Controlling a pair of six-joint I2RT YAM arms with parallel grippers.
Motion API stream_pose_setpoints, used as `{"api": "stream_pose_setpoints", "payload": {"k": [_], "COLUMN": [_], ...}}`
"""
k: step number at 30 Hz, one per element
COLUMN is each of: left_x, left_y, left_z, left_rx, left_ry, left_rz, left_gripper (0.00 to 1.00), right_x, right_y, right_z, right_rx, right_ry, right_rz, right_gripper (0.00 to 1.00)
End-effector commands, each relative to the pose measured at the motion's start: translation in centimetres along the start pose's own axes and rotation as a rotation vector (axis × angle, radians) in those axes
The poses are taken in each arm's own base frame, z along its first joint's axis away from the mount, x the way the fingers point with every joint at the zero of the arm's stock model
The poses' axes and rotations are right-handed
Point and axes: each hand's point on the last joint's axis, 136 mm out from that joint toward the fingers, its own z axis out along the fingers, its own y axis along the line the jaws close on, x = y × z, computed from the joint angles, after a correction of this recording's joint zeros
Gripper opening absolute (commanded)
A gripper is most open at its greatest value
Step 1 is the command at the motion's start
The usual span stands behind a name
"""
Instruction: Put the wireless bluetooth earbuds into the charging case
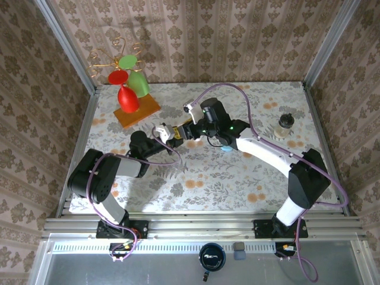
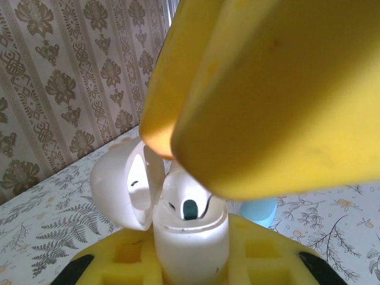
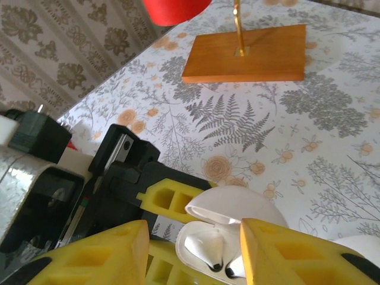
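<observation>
Surface: we see a table (image 1: 208, 178) under a floral cloth (pale, with grey ferns and orange blooms). It is fenced by aluminium rails (image 1: 64, 41), with damask wallpaper (image 1: 208, 35) on three sides. At back left sits a flat wooden base (image 1: 138, 111) with a gold stem (image 3: 237, 29), a glossy red goblet shape (image 1: 127, 100) and a green goblet shape (image 1: 138, 83). A small dark-lidded jar (image 1: 285, 125) stands at far right, well apart from the grippers. A pale blue case (image 1: 227, 148), pebble-like, lies on the cloth just beside the right arm.

Mid-table, the left gripper (image 2: 190, 261) is clenched on the charging case (image 2: 190, 237). The case is smooth, rounded white plastic with its lid flipped open, and its body is wedged upright between blocky yellow fingers (image 2: 261, 255) with square recesses. The earbuds (image 3: 208, 252) sit inside the case, showing as glossy white stems. From the left wrist view, one bud has a dark teal spot facing up. We cannot tell if they are fully seated.

The right gripper (image 3: 196, 255) is released. Its fingers (image 3: 107, 255) stand apart, straddling the case with a visible gap on one side.

Hard to read: a blurred yellow right finger hangs across the upper left wrist view. Part of the lid is hidden behind the other right finger. A white rounded thing (image 3: 362, 246) is cut off at the frame corner, and we cannot tell what it is.
</observation>
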Motion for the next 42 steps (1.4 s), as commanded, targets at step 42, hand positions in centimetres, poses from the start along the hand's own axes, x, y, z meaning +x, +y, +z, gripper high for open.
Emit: {"api": "stream_pose_setpoints", "payload": {"k": [42], "left_x": [-1.4], "left_y": [-2.9], "left_z": [-0.6], "left_rx": [0.050], "left_ry": [-0.039], "left_rz": [0.085], "left_gripper": [0.05], "right_x": [2.1], "right_y": [-1.3], "right_z": [-4.7], "right_rx": [0.092], "right_ry": [0.212], "right_rz": [0.011], "right_gripper": [0.54]}}
